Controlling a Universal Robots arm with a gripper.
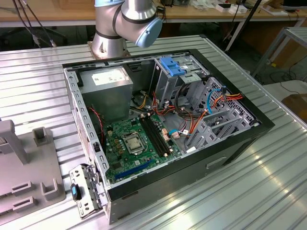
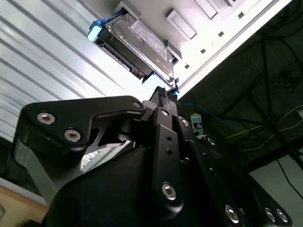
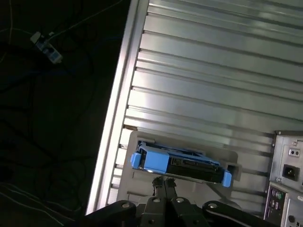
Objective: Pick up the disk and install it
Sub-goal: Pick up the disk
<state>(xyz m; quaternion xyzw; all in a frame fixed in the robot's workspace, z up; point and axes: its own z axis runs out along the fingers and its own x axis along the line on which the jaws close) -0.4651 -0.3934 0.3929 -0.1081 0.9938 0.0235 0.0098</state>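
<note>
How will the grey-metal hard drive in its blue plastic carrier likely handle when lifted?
Likely stiff and heavy for its size: the flat grey-metal hard drive looks solid. Its blue plastic carrier may flex slightly. Rectangular, so unlikely to roll.

In the exterior view your arm (image 1: 125, 21) is cut off by the top edge just above its base joints, and the grey rack (image 1: 21, 172) runs off the exterior view's left. In the second wrist view the body of the end effector (image 2: 165, 94) hides part of the disk (image 2: 137, 42) from you.
</note>
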